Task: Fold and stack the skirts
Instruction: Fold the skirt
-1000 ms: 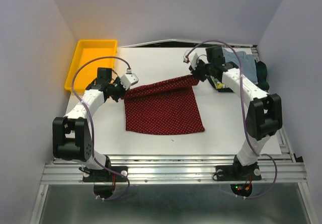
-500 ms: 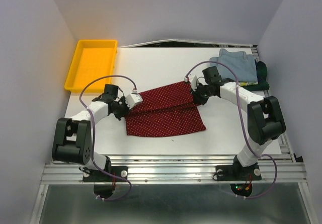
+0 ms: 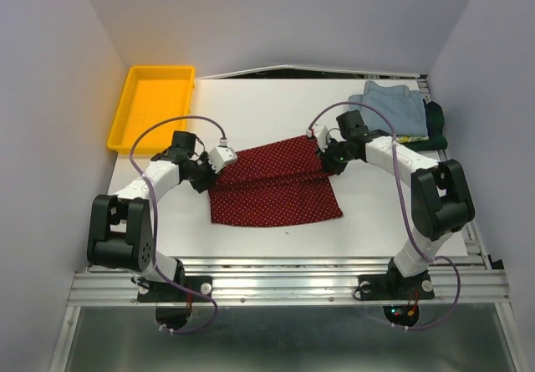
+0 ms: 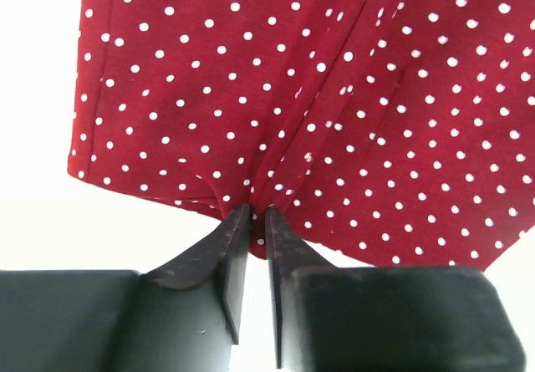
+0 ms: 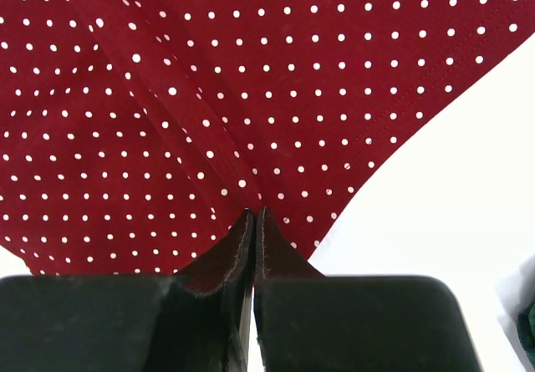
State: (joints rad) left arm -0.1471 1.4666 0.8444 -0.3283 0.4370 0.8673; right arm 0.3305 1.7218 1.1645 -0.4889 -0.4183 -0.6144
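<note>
The dark red skirt with tiny white dots (image 3: 272,184) lies on the white table, its far half doubled over toward the near half. My left gripper (image 3: 209,174) is starting to open at its left edge; the wrist view shows the cloth (image 4: 292,96) still between the fingertips (image 4: 238,226). My right gripper (image 3: 328,161) is shut on the skirt's right corner, with the cloth (image 5: 209,88) pinched in the wrist view. A folded light blue skirt (image 3: 393,109) lies at the back right on top of a dark green one (image 3: 435,125).
A yellow plastic tray (image 3: 152,104) stands at the back left of the table. The stack of folded skirts sits close to the right arm's elbow. Grey walls enclose the table (image 3: 276,104) on three sides.
Both grippers carried the far edge of the red skirt toward the near side and lowered it, doubling the cloth. In the last half second they barely moved.
</note>
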